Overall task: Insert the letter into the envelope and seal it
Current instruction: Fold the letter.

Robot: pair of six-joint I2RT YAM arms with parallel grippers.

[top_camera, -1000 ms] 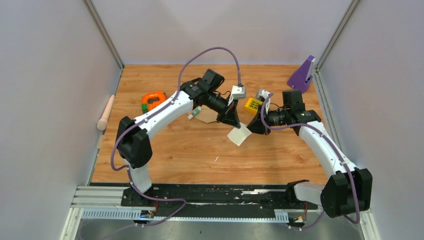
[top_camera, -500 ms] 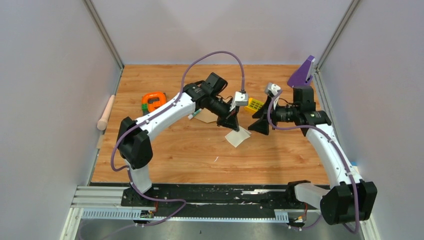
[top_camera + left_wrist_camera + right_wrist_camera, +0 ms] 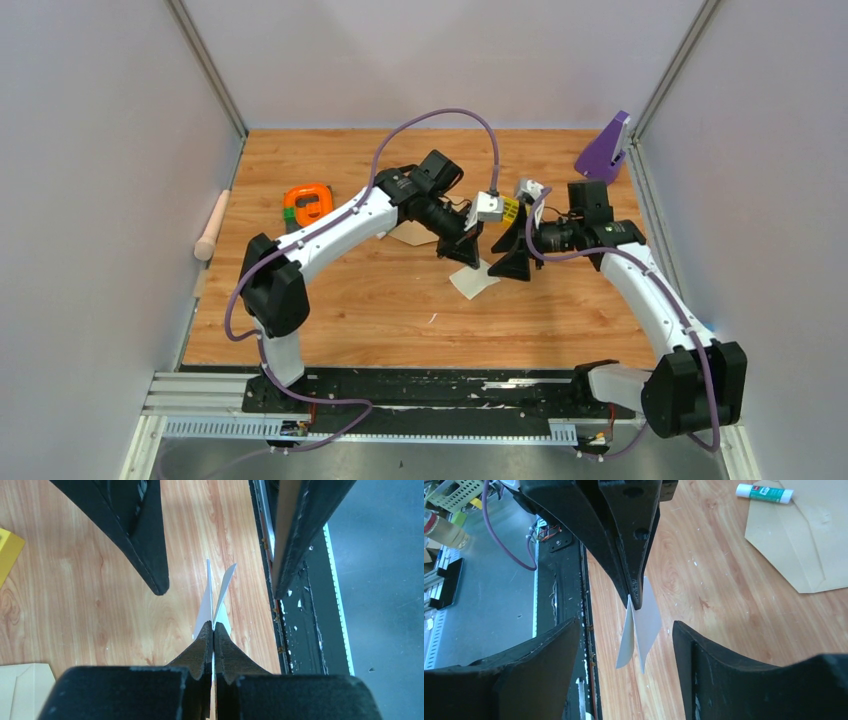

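My left gripper [image 3: 214,630] is clamped tight, its pads pressed flat together on the upper edge of the letter [image 3: 206,605]. The sheet hangs folded below them, its two leaves splaying a little above the table [image 3: 75,605]. My right gripper [image 3: 625,626] has just let go. A second ago it was pinched on the same sheet beside the left, and now its fingers stand wide, one on each side of the hanging paper, touching neither leaf. So the letter rides on the left arm alone, in the air near the middle of the table. The envelope [image 3: 796,540] lies flat further back on the left arm's side, with a glue stick [image 3: 764,492] just past it. I judge the refold or regrip still under way and insertion not yet begun; the right is closing to grip the sheet again
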